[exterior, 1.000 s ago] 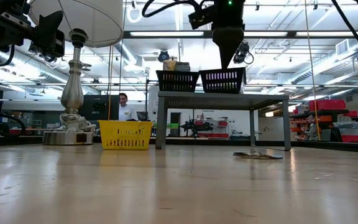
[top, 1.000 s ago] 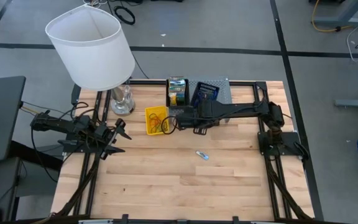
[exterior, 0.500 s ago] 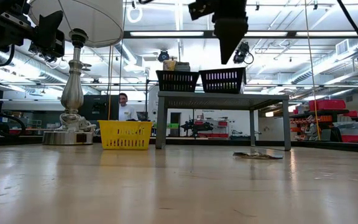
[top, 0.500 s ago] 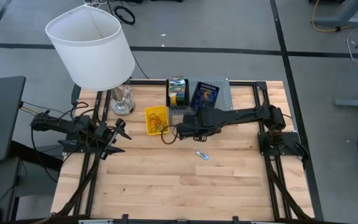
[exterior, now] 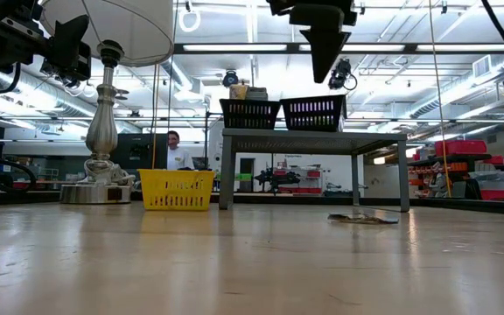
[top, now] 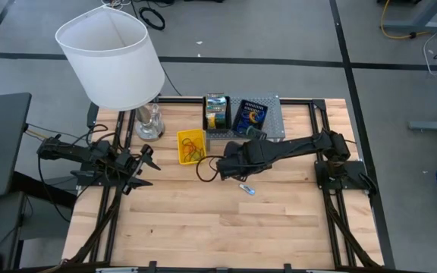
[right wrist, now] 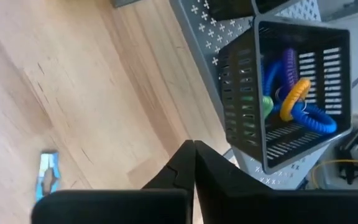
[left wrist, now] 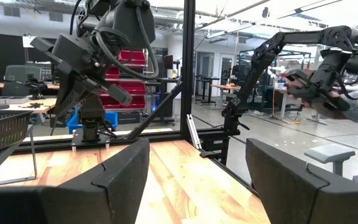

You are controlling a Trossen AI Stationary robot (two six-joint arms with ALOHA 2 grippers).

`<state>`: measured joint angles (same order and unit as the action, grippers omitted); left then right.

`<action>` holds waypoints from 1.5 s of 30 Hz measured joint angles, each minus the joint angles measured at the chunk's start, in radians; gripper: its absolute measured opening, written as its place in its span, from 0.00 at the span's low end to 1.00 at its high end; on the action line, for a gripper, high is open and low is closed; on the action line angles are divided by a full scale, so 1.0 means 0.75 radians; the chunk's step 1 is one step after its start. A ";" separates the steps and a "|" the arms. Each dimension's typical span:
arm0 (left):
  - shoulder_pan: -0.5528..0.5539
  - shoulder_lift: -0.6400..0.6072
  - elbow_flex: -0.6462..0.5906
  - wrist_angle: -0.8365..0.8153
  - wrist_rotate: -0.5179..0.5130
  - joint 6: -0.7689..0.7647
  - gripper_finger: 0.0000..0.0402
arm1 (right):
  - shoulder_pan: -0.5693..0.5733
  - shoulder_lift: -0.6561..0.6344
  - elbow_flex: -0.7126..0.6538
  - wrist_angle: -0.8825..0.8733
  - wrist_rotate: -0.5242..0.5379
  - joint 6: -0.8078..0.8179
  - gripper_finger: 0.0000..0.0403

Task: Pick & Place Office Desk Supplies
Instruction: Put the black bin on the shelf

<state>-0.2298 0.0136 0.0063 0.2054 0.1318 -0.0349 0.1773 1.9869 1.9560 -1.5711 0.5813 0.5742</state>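
The office desk supplies show in several places. A small blue and white item (top: 246, 189) lies flat on the wooden table (top: 203, 227); it also shows in the right wrist view (right wrist: 47, 174). Rubber bands fill a yellow basket (top: 190, 145). On a grey perforated shelf (top: 273, 121), one black basket (top: 216, 111) holds yellow-green boxes and another (right wrist: 291, 93) holds coloured coils. My right gripper (top: 220, 170) hangs shut and empty above the table, between the yellow basket and the small item. My left gripper (top: 144, 168) waits open at the table's left side.
A tall lamp with a big white shade (top: 112, 61) stands on its silver base (top: 149, 125) at the far left, beside the yellow basket. The near half of the table is bare wood. A person (exterior: 175, 149) shows in the room beyond the table.
My right gripper has moved from beside the yellow basket toward the table's near edge, closer to the small blue and white item. Nothing on the table has moved.
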 joint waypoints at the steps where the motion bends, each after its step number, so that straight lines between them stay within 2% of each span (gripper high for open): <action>1: 0.000 0.000 0.000 0.000 0.000 0.000 0.67 | -0.003 0.000 0.000 0.000 0.000 0.014 0.01; 7: 0.000 0.000 0.000 0.000 0.000 0.000 0.67 | -0.010 0.000 0.000 0.000 -0.034 0.059 0.01; 15: 0.000 0.000 0.000 0.000 0.000 0.000 0.67 | 0.022 0.000 -0.001 0.001 -0.151 0.106 0.00; 24: 0.000 0.000 0.000 0.000 0.000 0.000 0.67 | -0.062 -0.001 -0.238 -0.001 -0.196 0.117 0.00; 29: 0.000 0.000 0.000 0.000 0.000 0.000 0.67 | -0.066 -0.001 -0.291 -0.001 -0.185 0.107 0.00; 37: 0.000 0.000 0.000 0.000 0.000 0.000 0.67 | 0.021 -0.001 -0.290 0.000 -0.185 -0.140 0.00; 45: 0.000 0.000 0.000 0.000 0.000 0.000 0.67 | 0.076 -0.001 -0.290 0.044 -0.188 -0.289 0.00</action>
<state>-0.2298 0.0139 0.0063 0.2054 0.1319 -0.0349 0.2344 1.9862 1.7386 -1.5379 0.4399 0.3578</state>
